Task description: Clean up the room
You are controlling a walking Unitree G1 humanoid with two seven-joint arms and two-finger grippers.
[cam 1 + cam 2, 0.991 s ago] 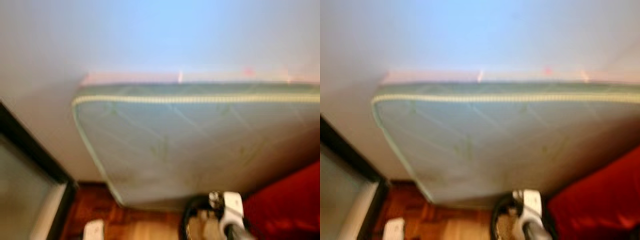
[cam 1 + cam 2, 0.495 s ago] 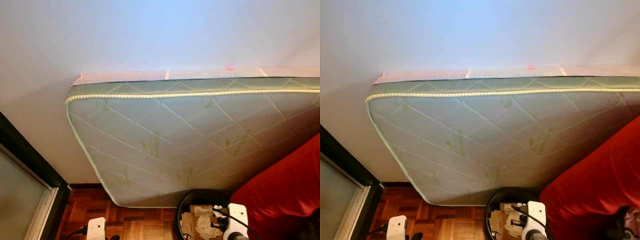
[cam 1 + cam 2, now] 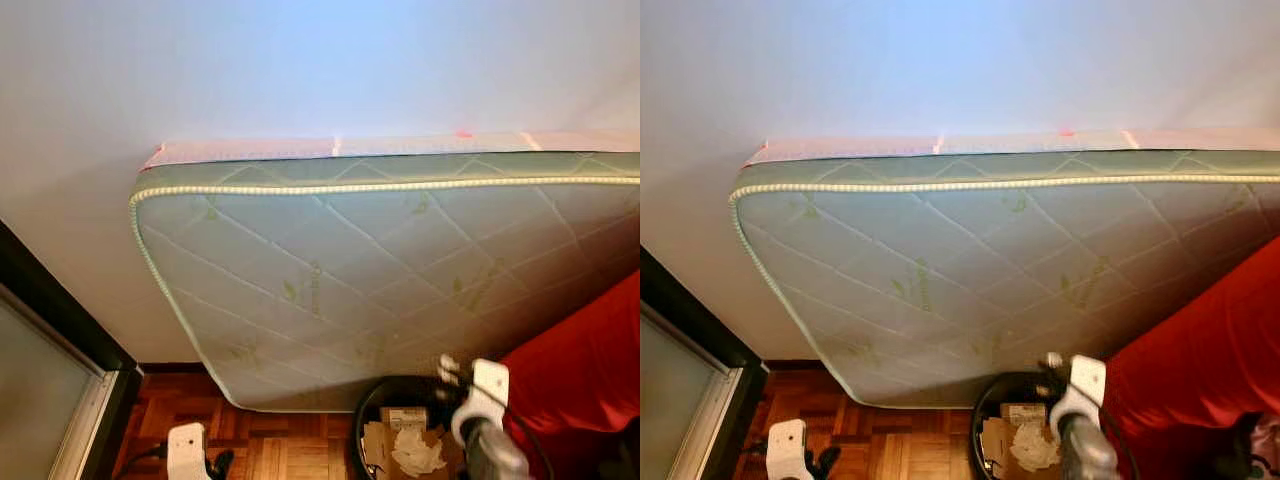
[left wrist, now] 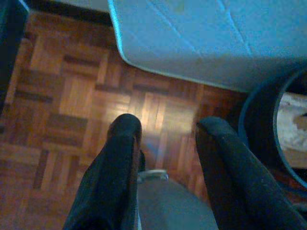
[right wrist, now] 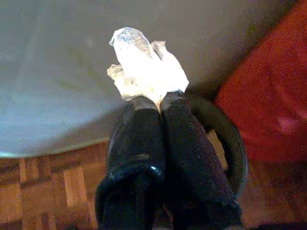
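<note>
Raised since half a second ago, the right gripper (image 5: 160,103) is held above the black bin (image 3: 372,400), its fingers clamped on a crumpled white paper wad (image 5: 146,72). The left gripper (image 4: 165,129) is seen parted and empty over the parquet floor (image 4: 62,96). If released too near the leaning mattress (image 3: 380,270), the wad could be dropped outside the bin's far rim.
</note>
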